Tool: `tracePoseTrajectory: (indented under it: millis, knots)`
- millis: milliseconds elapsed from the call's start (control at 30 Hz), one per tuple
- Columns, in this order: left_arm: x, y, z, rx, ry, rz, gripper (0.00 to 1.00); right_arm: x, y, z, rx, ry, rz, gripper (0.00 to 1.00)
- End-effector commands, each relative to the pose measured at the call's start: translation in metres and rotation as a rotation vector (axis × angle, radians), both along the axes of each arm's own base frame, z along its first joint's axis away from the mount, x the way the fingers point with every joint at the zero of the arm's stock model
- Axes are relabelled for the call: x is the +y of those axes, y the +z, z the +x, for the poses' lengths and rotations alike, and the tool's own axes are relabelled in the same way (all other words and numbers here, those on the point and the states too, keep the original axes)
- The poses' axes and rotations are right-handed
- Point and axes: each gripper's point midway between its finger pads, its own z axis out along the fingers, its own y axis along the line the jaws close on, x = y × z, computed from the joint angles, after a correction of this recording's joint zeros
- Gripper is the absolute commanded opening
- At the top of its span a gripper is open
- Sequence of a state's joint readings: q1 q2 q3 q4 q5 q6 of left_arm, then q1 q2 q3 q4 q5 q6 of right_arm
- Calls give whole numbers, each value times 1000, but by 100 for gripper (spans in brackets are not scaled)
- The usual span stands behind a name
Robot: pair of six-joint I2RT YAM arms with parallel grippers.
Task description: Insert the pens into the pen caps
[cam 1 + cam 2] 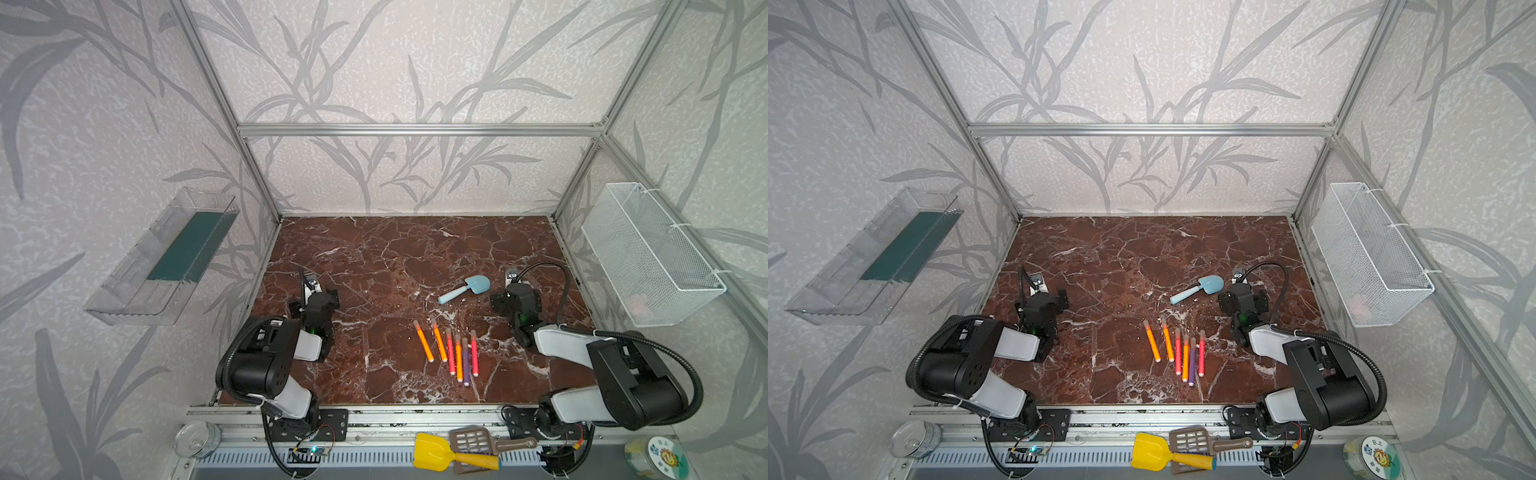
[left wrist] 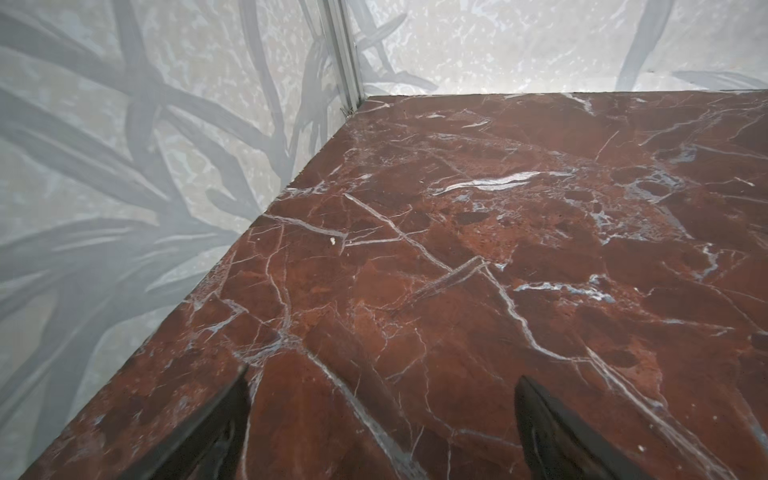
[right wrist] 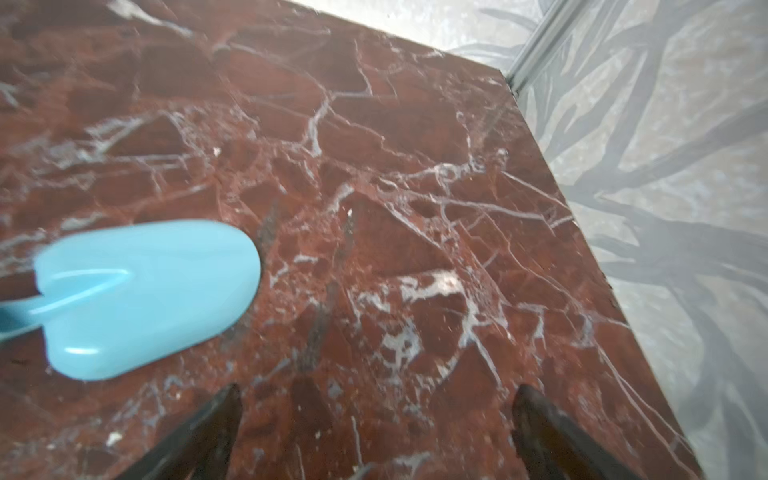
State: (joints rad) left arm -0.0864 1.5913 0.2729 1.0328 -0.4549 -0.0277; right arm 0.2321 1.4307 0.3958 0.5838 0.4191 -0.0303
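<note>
pen caps (image 1: 416, 323) tiny, seating unclear, blue shovel (image 3: 145, 299) handle cropped

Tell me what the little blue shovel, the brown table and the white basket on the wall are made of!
The blue shovel looks like smooth, glossy plastic: one even colour, rounded edges, shine streaks. The table looks like polished red-brown marble with white veins, though it could be a printed sheet. The white basket looks like painted metal mesh; you can see through its grid.
</note>
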Motion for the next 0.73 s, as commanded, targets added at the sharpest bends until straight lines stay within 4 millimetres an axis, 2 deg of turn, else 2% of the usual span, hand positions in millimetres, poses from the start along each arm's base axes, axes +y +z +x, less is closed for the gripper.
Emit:
tracePoseTrajectory:
  millis: [0,33,100,200,333,400,533,700]
  knots:
    - [-9,28,19,-113,-90,-38,99,-1,19,27,-234,98,132,100]
    - [-9,28,19,-118,-101,-46,99,-3,20,26,-260,93,130,99]
    - [-7,28,21,-125,-106,-48,99,-5,15,27,-127,72,137,99]
    - [-5,25,25,-94,-109,-74,99,0,18,30,-220,101,114,99]
    - [-1,21,31,-51,-105,-103,100,1,14,28,-135,95,120,99]
    - [-1,21,30,-60,-109,-104,100,1,15,29,-171,97,120,99]
    - [-14,22,30,-76,-198,-112,99,1,16,29,-182,101,118,99]
    - [-4,20,32,-56,-146,-124,99,0,14,30,-147,91,121,99]
